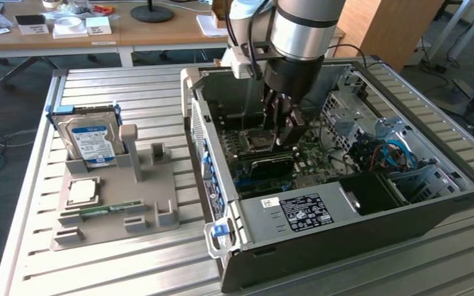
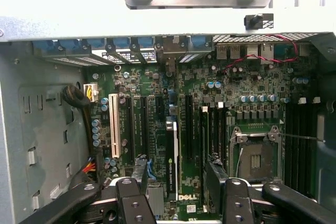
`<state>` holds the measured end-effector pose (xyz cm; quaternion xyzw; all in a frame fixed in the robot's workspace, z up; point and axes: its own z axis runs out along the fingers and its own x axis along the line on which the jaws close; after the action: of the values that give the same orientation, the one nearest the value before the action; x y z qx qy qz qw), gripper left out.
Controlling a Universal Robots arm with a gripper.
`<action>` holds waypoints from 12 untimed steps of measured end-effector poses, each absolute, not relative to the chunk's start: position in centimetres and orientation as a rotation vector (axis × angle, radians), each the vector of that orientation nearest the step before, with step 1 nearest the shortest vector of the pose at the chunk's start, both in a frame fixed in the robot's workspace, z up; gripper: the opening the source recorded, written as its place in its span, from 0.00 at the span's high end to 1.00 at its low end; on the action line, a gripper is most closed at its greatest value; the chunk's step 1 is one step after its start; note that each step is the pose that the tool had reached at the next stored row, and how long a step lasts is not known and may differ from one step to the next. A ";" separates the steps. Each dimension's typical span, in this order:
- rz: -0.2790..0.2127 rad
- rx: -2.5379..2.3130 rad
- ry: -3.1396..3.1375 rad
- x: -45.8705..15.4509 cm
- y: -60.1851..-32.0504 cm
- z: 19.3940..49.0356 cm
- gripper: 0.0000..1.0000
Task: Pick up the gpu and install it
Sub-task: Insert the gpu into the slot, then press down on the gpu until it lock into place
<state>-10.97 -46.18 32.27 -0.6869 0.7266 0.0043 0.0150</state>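
Hand (image 2: 177, 195) is inside the open PC case (image 1: 434, 203), low over the motherboard (image 2: 157, 98), jaws spread wide and gripping nothing. The gpu (image 2: 171, 156) sits edge-up in a motherboard slot right between the two fingers (image 2: 131, 198), with its black NVIDIA-labelled face visible in the wrist view; in the exterior view the card (image 1: 271, 165) lies just below the fingers. It looks seated already, though full seating can't be confirmed from here. Risks: if the card is only partly in the slot, any sideways nudge from a finger could tilt it or stress the connector; the fingers are close to the neighbouring slots and the empty CPU socket (image 2: 257, 153), so a careless lateral move could scrape components or snag the red wires (image 2: 247, 61). Surface: ribbed metal bench (image 1: 105, 86) holding a grey parts holder (image 1: 158, 185) with a blue-labelled hard drive (image 1: 89, 142) standing upright, a CPU (image 1: 83, 191) lying flat and a memory stick (image 1: 109, 209) standing on its long edge. Room: office or lab, wooden desk (image 1: 138, 34) behind with clutter, cables on the floor.
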 end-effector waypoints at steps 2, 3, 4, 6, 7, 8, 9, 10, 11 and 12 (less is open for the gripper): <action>0.013 -2.142 2.257 -11.0 -46.1 32.3 0.43; 0.014 -2.143 2.256 -11.0 -46.0 32.3 0.43; 0.014 -2.144 2.255 -11.0 -46.0 32.3 0.43; 0.014 -2.146 2.254 -11.0 -46.0 32.3 0.43; 0.014 -2.146 2.254 -11.0 -46.0 32.3 0.43; 0.014 -2.145 2.254 -11.0 -46.0 32.3 0.43; 0.014 -2.146 2.254 -11.0 -46.0 32.3 0.43; 0.014 -2.145 2.254 -11.0 -46.0 32.3 0.43; 0.014 -2.145 2.254 -11.0 -46.0 32.3 0.43; 0.014 -2.146 2.254 -11.0 -46.0 32.3 0.43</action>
<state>-10.96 -45.97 32.27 -0.6895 0.7242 0.0044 0.0150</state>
